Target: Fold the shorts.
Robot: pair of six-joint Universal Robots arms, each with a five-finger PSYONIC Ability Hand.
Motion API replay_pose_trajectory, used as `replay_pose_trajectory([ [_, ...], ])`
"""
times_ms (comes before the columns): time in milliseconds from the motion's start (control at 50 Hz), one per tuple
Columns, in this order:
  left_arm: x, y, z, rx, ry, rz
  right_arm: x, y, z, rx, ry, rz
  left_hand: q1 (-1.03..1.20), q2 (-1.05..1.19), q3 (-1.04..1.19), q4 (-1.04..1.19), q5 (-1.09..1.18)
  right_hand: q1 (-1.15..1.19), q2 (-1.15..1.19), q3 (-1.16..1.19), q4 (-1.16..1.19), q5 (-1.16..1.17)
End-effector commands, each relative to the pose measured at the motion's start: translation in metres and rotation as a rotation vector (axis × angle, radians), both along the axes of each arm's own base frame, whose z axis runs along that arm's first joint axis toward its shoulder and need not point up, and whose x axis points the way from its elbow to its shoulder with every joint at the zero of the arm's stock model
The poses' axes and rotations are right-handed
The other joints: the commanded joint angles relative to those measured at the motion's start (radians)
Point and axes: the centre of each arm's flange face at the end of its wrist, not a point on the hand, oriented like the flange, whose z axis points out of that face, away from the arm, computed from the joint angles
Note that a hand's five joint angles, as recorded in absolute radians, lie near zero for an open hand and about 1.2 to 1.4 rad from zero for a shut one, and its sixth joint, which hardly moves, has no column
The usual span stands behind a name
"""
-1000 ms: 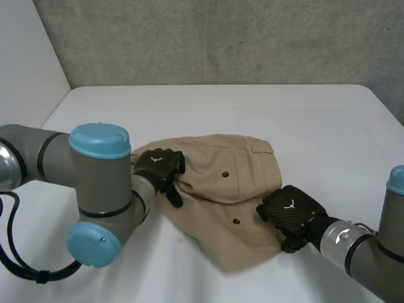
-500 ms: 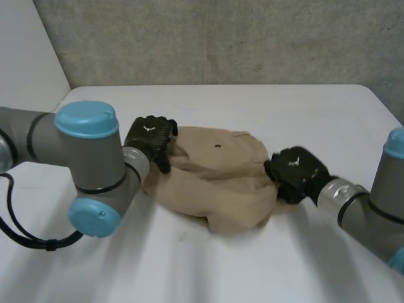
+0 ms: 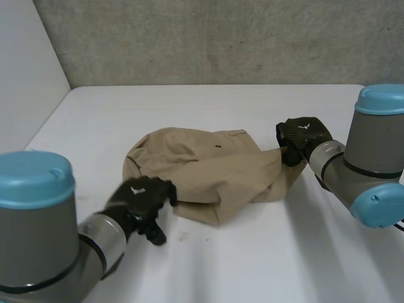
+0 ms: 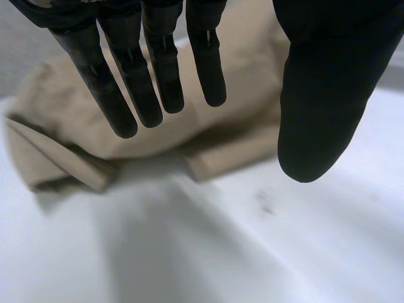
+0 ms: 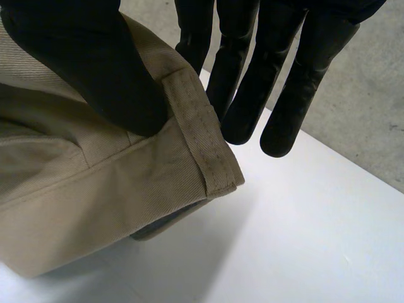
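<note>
The khaki shorts (image 3: pixel 202 167) lie bunched in a loose heap in the middle of the white counter (image 3: pixel 252 259). The left hand (image 3: pixel 140 199) sits at the heap's near-left edge, over the bare counter. In the left wrist view its fingers (image 4: pixel 158 69) are straight and spread, released and grasping nothing, with the shorts (image 4: pixel 126 120) just past the fingertips. The right hand (image 3: pixel 302 136) is at the far-right end of the shorts. In the right wrist view its thumb presses down on the cloth's edge beside a belt loop (image 5: pixel 199 136), with the fingers (image 5: pixel 246 82) behind that edge, pinching the shorts (image 5: pixel 95 183) there.
</note>
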Motion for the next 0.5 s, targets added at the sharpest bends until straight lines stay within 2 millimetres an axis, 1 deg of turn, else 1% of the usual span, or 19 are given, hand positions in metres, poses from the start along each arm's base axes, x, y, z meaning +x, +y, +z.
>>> replay_pose_trajectory([
  [20, -0.015, 0.000, -0.032, 0.082, -0.042, -0.054, 0.000, -0.002, -0.002, 0.000, -0.002, -0.004, 0.057, 0.058, 0.059, 0.056, 0.064, 0.422, 0.227, 0.222, 0.208, 0.246],
  [40, -0.022, -0.006, -0.037, 0.081, -0.043, -0.056, 0.000, -0.002, -0.003, 0.003, 0.000, -0.004, -0.030, -0.029, -0.029, -0.032, -0.023, 0.422, 0.227, 0.222, 0.208, 0.246],
  [80, -0.026, -0.011, -0.042, 0.086, -0.047, -0.057, 0.000, -0.002, -0.003, 0.005, -0.003, -0.003, -0.080, -0.080, -0.079, -0.082, -0.074, 0.422, 0.227, 0.222, 0.208, 0.246],
  [200, -0.044, -0.035, -0.046, 0.054, -0.028, -0.054, 0.001, 0.000, -0.005, 0.015, 0.000, 0.001, -0.084, -0.083, -0.082, -0.086, -0.077, 0.422, 0.227, 0.222, 0.208, 0.246],
  [280, -0.053, -0.047, -0.049, 0.036, -0.022, -0.050, 0.001, 0.001, -0.007, 0.020, 0.002, 0.004, -0.078, -0.077, -0.077, -0.080, -0.071, 0.422, 0.227, 0.222, 0.208, 0.246],
  [360, -0.056, -0.055, -0.049, 0.018, -0.023, -0.041, 0.000, 0.002, -0.008, 0.025, 0.004, 0.006, -0.072, -0.071, -0.071, -0.074, -0.065, 0.422, 0.227, 0.222, 0.208, 0.246],
  [500, -0.060, -0.061, -0.052, 0.007, -0.025, -0.038, -0.001, 0.003, -0.009, 0.031, 0.005, 0.009, -0.072, -0.071, -0.071, -0.074, -0.065, 0.422, 0.227, 0.222, 0.208, 0.246],
])
